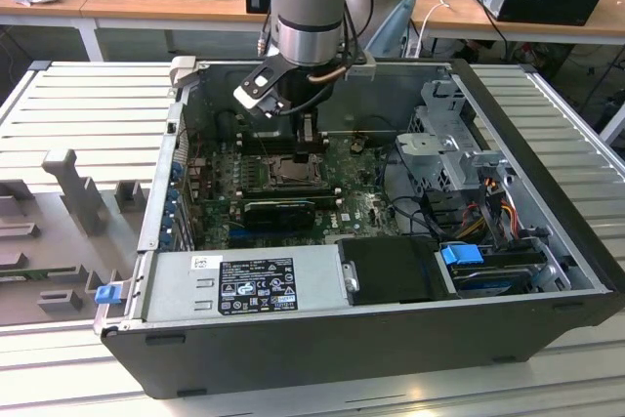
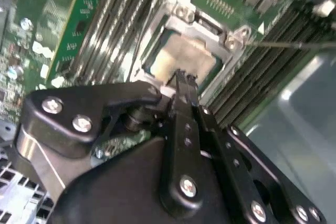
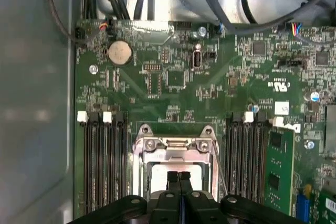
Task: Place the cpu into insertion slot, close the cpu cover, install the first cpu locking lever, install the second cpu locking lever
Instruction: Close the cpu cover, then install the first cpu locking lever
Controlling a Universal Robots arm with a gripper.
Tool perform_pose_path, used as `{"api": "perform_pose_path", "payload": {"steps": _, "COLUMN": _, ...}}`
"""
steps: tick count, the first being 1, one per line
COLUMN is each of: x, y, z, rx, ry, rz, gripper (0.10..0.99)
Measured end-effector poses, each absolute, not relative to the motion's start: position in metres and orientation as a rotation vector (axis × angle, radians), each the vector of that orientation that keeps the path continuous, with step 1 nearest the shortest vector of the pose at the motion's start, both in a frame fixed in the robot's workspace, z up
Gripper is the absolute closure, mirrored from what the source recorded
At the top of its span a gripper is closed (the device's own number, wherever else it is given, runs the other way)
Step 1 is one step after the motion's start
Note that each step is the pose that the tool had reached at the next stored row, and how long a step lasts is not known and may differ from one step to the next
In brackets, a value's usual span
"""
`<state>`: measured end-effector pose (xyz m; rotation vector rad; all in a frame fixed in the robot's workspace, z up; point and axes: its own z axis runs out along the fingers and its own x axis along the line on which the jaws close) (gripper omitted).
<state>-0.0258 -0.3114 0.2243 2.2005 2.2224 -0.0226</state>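
Jaws of the gripper (image 3: 178, 176) are sitting pinched together with nothing visible between them, tips hanging right above the cpu (image 3: 157, 177). Narrow tips probably suit poking or pushing small socket parts rather than carrying anything. The cpu is lying flat inside the insertion slot (image 1: 293, 171), pale top showing through the window of the cpu cover (image 3: 176, 148), so placing looks done. In both wrist views the cover is lying down around the chip like a frame; whether it is fully seated is hard to tell. A thin wire lever (image 2: 294, 44) is sticking out away from the socket, which reads as not latched. Memory slots (image 3: 102, 156) are flanking the socket on the green motherboard (image 3: 157, 77). The board is sitting at the bottom of an open computer case (image 1: 342, 349), lying on its side on the slatted desk (image 1: 78, 104), also holding cables, a drive cage and a power supply (image 1: 244, 280).
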Motion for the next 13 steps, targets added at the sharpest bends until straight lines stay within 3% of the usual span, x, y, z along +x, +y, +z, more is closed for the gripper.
{"api": "perform_pose_path", "payload": {"steps": 13, "x": -0.041, "y": -0.311, "z": 0.225, "rx": 2.2, "ry": 2.222, "rz": -0.023, "gripper": 0.98}}
